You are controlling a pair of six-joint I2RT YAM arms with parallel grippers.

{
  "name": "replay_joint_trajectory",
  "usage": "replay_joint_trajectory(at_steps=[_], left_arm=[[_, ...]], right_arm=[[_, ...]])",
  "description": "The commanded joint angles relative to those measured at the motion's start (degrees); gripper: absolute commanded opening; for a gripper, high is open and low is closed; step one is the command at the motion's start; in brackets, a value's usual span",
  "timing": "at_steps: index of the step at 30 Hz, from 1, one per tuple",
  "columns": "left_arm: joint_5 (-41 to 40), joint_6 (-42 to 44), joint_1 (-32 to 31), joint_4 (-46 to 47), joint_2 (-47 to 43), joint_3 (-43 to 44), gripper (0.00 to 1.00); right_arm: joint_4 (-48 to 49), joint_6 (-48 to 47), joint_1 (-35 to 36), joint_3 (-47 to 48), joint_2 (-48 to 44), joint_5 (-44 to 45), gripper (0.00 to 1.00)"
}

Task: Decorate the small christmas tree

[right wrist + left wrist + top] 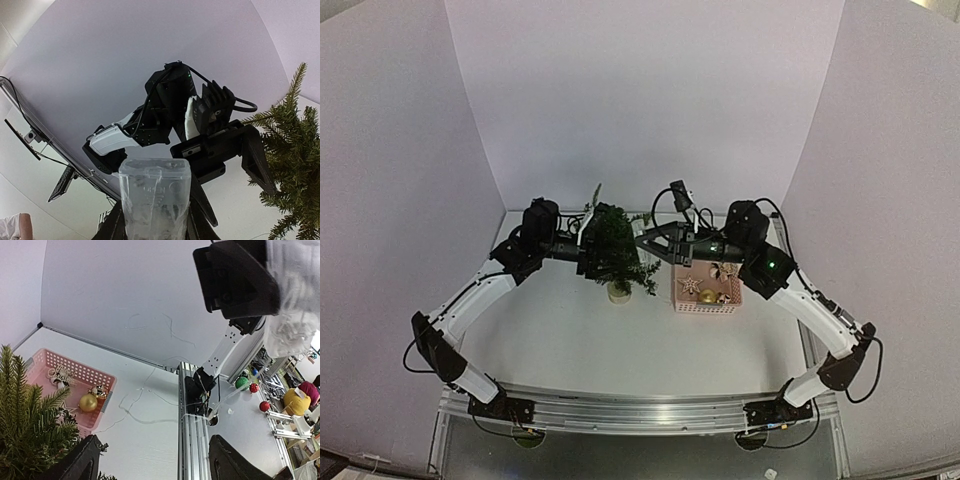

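Observation:
The small christmas tree [617, 252] stands upright mid-table in a pale pot [619, 291]. My left gripper [591, 250] sits against the tree's left side. In the left wrist view that gripper [155, 441] is open with nothing between its fingers [82, 462], and needle branches [27, 425] fill the lower left. From the right, my right gripper [647, 241] reaches toward the tree. It is shut on a clear plastic box [156, 197] embossed "OPEN". A thin pale wire [131, 412] trails over the table.
A pink basket [706, 304] right of the tree holds a gold ball [88, 402], star shapes and a white cut-out word. An aluminium rail [192, 440] edges the table. Red and green baubles [253, 388] lie beyond it. White walls enclose three sides.

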Motion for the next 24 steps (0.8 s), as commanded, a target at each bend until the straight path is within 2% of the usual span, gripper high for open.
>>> replay_joint_trajectory(at_steps=[1, 5, 11, 17, 19, 24], left_arm=[[4.4, 17.9, -1.4, -2.4, -3.0, 0.8, 0.8], [1.5, 35.6, -2.1, -5.5, -4.2, 2.6, 0.86], [1.0, 65.3, -3.9, -10.3, -7.3, -0.1, 0.93], [-1.1, 85.2, -4.8, -4.1, -8.7, -5.0, 0.94], [-1.1, 89.0, -5.0, -0.4, -9.0, -7.5, 0.92], [-1.8, 91.1, -6.0, 3.0, -7.1, -7.3, 0.8]], right_arm=[[1.7, 0.1, 0.2, 1.5, 0.0, -3.5, 0.07], [1.7, 1.3, 0.2, 2.8, 1.4, -7.1, 0.06], [1.8, 1.8, 0.3, 3.8, 2.8, -8.5, 0.06], [1.8, 2.3, 0.2, 4.9, 4.1, -9.2, 0.05], [1.9, 2.4, 0.2, 5.0, 4.5, -9.3, 0.05], [2.0, 3.2, 0.2, 6.5, 6.2, -10.2, 0.05]])
